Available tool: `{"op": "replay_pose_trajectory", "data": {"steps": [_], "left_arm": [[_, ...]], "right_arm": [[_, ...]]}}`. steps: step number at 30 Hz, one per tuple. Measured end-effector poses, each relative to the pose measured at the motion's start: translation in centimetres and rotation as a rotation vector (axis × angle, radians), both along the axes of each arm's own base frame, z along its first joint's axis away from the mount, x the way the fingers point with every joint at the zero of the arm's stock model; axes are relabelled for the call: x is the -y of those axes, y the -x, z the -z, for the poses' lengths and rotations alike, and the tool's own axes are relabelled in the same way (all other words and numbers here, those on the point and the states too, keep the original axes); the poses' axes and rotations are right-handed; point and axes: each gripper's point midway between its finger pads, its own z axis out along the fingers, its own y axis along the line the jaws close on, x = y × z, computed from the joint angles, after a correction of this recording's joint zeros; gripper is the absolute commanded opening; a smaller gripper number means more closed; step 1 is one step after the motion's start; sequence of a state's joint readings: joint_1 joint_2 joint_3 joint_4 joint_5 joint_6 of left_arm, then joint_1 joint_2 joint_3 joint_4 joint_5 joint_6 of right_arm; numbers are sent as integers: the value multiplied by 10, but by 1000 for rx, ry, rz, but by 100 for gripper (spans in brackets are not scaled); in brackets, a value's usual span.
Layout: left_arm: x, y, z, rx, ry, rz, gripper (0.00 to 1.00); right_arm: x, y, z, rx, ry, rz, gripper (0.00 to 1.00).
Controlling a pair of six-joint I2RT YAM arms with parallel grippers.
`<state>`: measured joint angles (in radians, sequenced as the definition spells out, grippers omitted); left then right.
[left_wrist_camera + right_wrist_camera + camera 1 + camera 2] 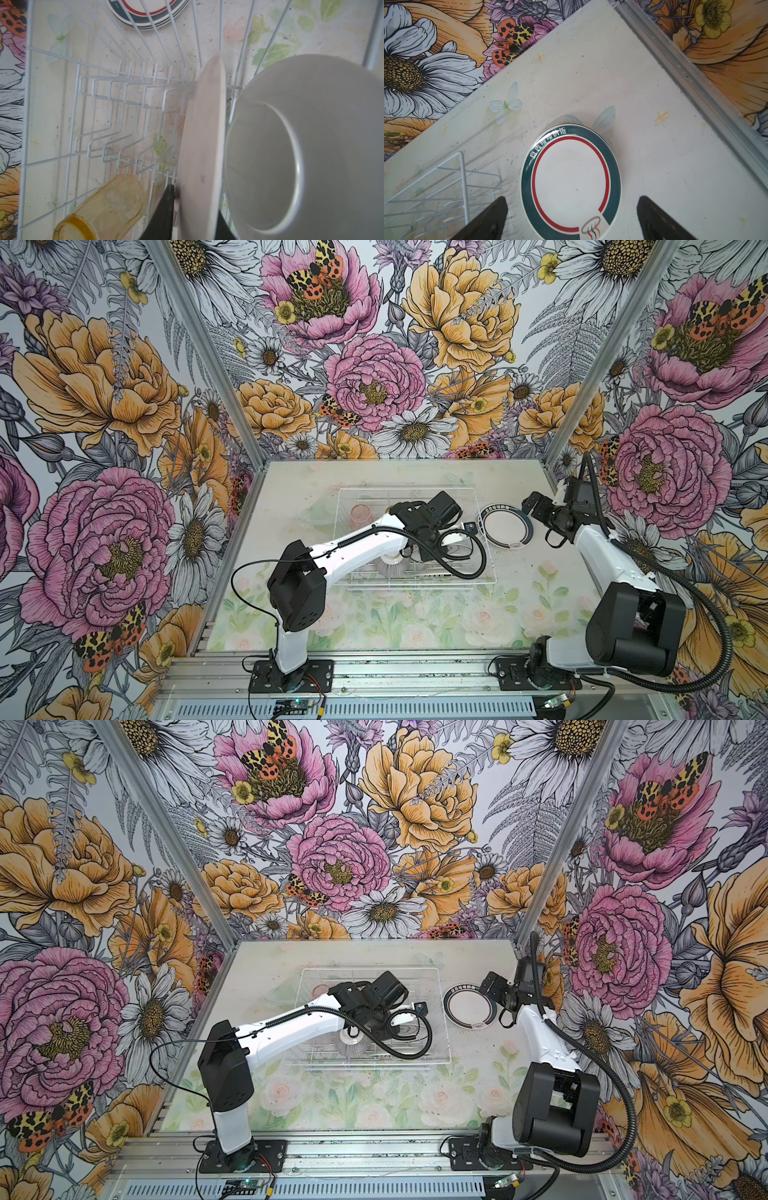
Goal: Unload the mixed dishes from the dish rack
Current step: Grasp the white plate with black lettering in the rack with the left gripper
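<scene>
The white wire dish rack [419, 583] [365, 1061] sits mid-table. Inside it a white plate [203, 135] stands on edge between the prongs. My left gripper [196, 204] is closing on that plate's rim, one black finger on each face. Right beside the plate the ribbed grey bowl [390, 566] [291, 155] lies on its side. An amber tumbler [104, 207] and a pink tumbler [360, 514] also lie in the rack. To the right of the rack, a stack of teal-and-red rimmed plates [506, 526] [571, 182] rests on the table. My right gripper [572, 199] [534, 506] hovers open above the stack.
The floral table mat [415, 626] stretches in front of the rack. An aluminium frame rail [695, 83] and flowered walls close the table at the back and the right. The left arm's black cable [469, 568] loops over the rack's front right part.
</scene>
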<state>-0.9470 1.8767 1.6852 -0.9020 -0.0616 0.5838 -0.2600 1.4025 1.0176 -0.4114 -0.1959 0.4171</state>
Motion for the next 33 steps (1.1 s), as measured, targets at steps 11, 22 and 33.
{"op": "replay_pose_trajectory", "data": {"steps": [11,22,33], "left_arm": [[-3,-17,1,70,-51,-32,22],[-5,-17,12,92,-109,-29,12],[-3,-15,11,98,-116,-17,6]], "right_arm": [[-1,2,5,-11,-3,0,99],[-1,3,5,-12,-3,-1,99],[-2,3,6,-13,-6,-3,99]]}}
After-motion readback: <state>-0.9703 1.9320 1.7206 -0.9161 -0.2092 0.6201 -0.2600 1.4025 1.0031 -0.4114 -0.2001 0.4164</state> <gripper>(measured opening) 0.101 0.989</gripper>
